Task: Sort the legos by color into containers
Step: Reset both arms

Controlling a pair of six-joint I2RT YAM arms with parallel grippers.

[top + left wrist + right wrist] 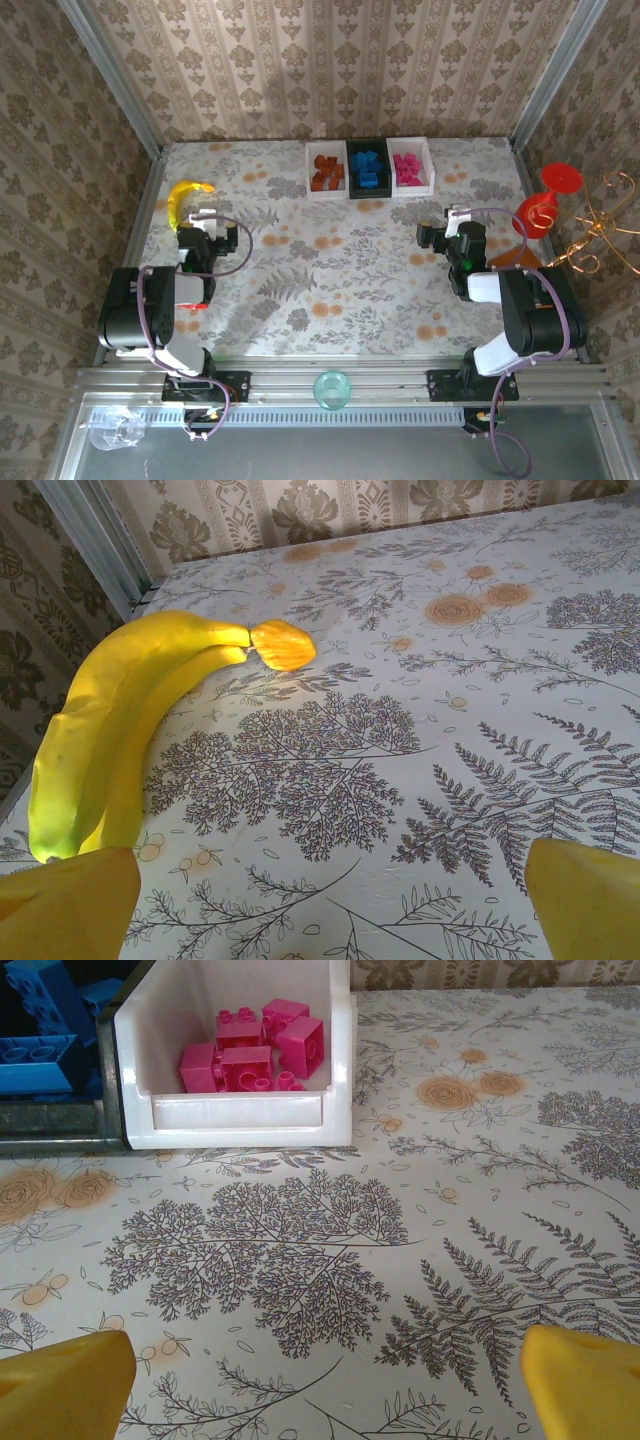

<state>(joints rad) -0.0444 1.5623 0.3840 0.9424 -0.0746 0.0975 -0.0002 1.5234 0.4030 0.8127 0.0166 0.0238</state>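
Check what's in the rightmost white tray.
Pink legos, several piled loosely, sit inside the white tray. Its front lip hides the tray floor and any bricks lying lower.

**Both arms resting low, both grippers wide open**

The 2 arms are sitting folded over their bases, 1 on each side, well apart from each other. The left arm (pixel 150 310) is bending its elbow back toward its mount and is reaching its wrist forward, so the left gripper (pixel 203 213) is pointing toward the far side. The right arm (pixel 525 310) is mirroring that pose, and the right gripper (pixel 455 216) is also aiming away from the bases. In the left wrist view, the left gripper (pixel 325 905) is spreading its 2 yellow fingertips (pixel 70 905) to the frame's lower corners, gripping nothing. In the right wrist view, the right gripper (pixel 325 1385) is doing the same, its jaws parted wide and holding nothing.
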